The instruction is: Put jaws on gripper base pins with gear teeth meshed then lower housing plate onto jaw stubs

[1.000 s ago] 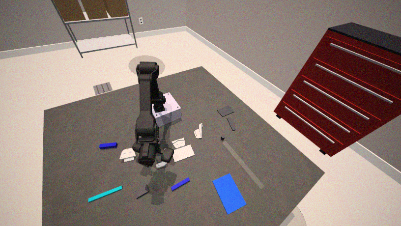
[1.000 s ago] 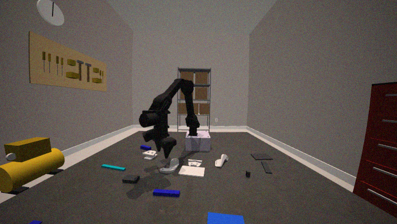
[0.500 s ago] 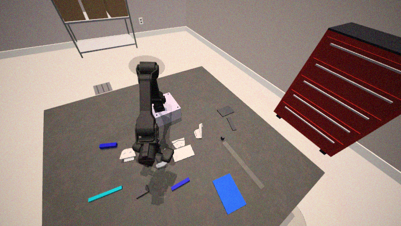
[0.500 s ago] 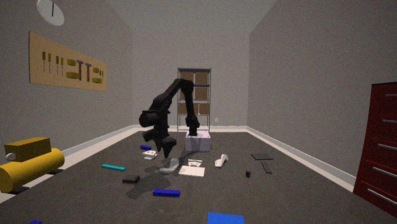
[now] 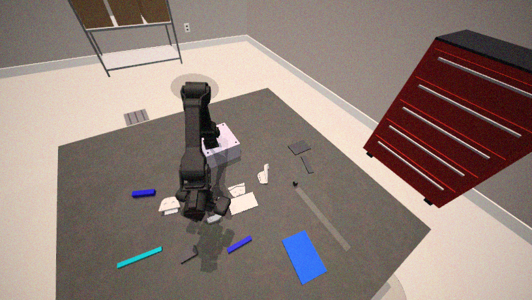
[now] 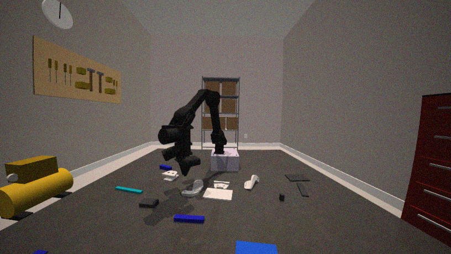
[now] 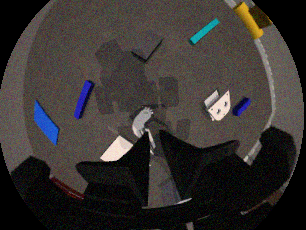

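My gripper (image 6: 185, 172) (image 7: 153, 134) hangs in the air above the table, its fingers nearly together with a narrow gap and nothing seen between them. A curved white jaw (image 5: 214, 218) (image 6: 193, 190) (image 7: 142, 121) lies on the table below the fingertips. The other jaw (image 5: 263, 175) (image 6: 251, 182) lies apart to the right in the top and exterior views. A white part with two dark spots (image 5: 169, 203) (image 6: 170, 173) (image 7: 220, 106) sits to the left. A flatter white part (image 5: 236, 190) (image 6: 221, 184) lies behind a white square. I cannot tell which is the base and which the housing plate; pins and teeth are indistinct.
The white square (image 5: 243, 203) (image 6: 218, 194) (image 7: 117, 149) is right of the near jaw in the top and exterior views. Blue bars (image 5: 143, 193) (image 5: 239, 244), a cyan bar (image 5: 139, 257), a dark block (image 6: 148, 202) and a blue sheet (image 5: 304, 257) lie around. The arm's pale pedestal (image 6: 224, 162) stands behind.
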Controlling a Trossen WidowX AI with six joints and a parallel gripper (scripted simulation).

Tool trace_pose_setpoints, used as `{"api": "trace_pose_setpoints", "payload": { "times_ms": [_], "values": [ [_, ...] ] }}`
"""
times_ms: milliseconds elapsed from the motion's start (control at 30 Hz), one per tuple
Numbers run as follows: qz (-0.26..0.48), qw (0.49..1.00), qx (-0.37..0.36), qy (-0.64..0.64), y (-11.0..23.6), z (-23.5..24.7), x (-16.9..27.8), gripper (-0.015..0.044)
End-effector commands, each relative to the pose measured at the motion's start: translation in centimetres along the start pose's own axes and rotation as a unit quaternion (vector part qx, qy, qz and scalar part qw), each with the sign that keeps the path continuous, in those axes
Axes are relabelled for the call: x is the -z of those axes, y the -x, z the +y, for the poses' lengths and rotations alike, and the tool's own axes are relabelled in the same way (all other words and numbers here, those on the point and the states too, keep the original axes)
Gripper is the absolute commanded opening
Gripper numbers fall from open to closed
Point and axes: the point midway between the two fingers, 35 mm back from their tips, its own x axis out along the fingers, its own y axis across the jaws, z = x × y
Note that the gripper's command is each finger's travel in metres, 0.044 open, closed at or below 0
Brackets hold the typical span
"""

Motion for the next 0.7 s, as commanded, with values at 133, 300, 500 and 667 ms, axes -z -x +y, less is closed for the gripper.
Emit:
{"api": "trace_pose_setpoints", "payload": {
  "times_ms": [133,300,500,667],
  "values": [
    [0.000,1.000,0.000,0.000,0.00,0.00,0.00,0.0000],
    [0.000,1.000,0.000,0.000,0.00,0.00,0.00,0.0000],
    [0.000,1.000,0.000,0.002,0.00,0.01,0.01,0.0053],
    [0.000,0.998,0.000,0.068,0.05,0.11,0.19,0.0184]
  ]
}}
